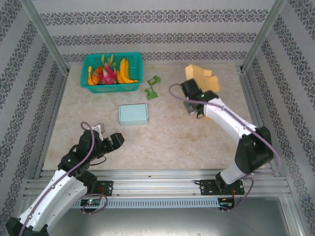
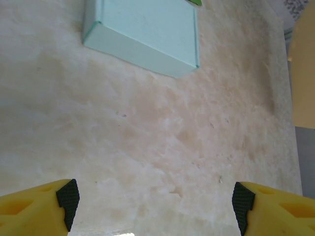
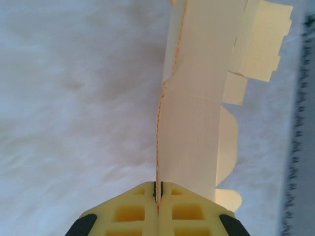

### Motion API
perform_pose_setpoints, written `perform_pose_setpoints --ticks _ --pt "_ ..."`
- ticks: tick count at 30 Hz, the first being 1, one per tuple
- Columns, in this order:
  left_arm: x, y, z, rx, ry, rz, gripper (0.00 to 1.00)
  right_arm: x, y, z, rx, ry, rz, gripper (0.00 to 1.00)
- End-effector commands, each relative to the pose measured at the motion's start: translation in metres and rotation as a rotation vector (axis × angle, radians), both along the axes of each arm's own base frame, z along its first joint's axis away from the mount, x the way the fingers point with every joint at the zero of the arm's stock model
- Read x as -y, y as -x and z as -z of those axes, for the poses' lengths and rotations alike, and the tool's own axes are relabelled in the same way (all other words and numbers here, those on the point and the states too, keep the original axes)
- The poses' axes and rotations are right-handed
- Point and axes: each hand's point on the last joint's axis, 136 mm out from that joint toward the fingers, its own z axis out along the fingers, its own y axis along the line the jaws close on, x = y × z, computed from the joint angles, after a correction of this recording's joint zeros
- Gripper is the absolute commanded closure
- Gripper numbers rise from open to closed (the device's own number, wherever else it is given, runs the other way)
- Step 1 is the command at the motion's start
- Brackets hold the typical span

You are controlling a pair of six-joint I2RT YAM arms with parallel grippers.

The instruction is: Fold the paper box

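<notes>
The unfolded paper box (image 1: 202, 77) is a pale orange cardboard sheet with flaps at the back right of the table. My right gripper (image 1: 189, 87) is shut on its near edge. In the right wrist view the sheet (image 3: 197, 93) stands on edge, running away from the closed yellow fingers (image 3: 158, 189), its flaps spreading to the right. My left gripper (image 1: 118, 139) hovers low at the front left, open, with bare table between its fingertips (image 2: 68, 196). A corner of the orange sheet (image 2: 302, 73) shows at the right edge of the left wrist view.
A closed light blue box (image 1: 133, 114) lies mid-table, also ahead of the left gripper (image 2: 147, 34). A teal basket (image 1: 112, 73) of fruit stands at the back left. Two green packets (image 1: 153, 87) lie beside it. Metal frame rails border the table.
</notes>
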Motion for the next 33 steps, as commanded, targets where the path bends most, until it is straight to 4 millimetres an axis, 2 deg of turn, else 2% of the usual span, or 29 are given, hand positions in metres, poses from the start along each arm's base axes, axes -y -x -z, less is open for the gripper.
perform_pose_setpoints --ticks 1,5,8,10,12,13,17,20,23,26,29,33 --pt "0.002 -0.01 -0.007 0.039 -0.021 -0.047 0.16 -0.017 0.053 0.012 -0.008 -0.064 0.066 1.0" --pt "0.01 -0.01 -0.003 0.033 -0.062 -0.032 0.16 -0.047 0.101 0.023 -0.012 -0.223 0.033 1.0" --pt "0.015 -0.013 0.001 0.026 -0.082 -0.021 0.16 -0.074 0.13 0.036 -0.065 -0.431 -0.027 0.71" --pt "0.019 -0.016 0.003 0.022 -0.104 -0.017 0.16 -0.083 0.143 0.037 -0.091 -0.535 -0.053 0.61" --pt "0.025 -0.021 0.003 0.023 -0.126 -0.013 0.16 -0.085 0.148 0.028 -0.084 -0.587 -0.078 0.52" --pt "0.029 -0.024 0.002 0.027 -0.129 -0.01 0.16 -0.083 0.15 0.023 -0.073 -0.604 -0.083 0.49" --pt "0.055 -0.038 -0.006 0.049 -0.154 0.021 0.16 -0.071 0.147 -0.002 -0.006 -0.649 -0.075 0.47" --pt "0.087 -0.049 -0.012 0.062 -0.165 0.065 0.16 -0.051 0.136 -0.014 0.078 -0.67 -0.025 0.46" --pt "0.126 -0.06 -0.011 0.078 -0.179 0.107 0.15 -0.031 0.127 -0.016 0.165 -0.676 0.023 0.46" --pt "0.16 -0.071 -0.008 0.081 -0.194 0.138 0.15 -0.02 0.125 -0.008 0.201 -0.719 0.049 0.44" --pt "0.189 -0.087 0.004 0.054 -0.246 0.149 0.14 -0.021 0.129 -0.007 0.19 -0.787 0.047 0.44" --pt "0.217 -0.107 0.032 -0.027 -0.332 0.149 0.13 -0.015 0.13 -0.008 0.214 -0.78 0.057 0.44"
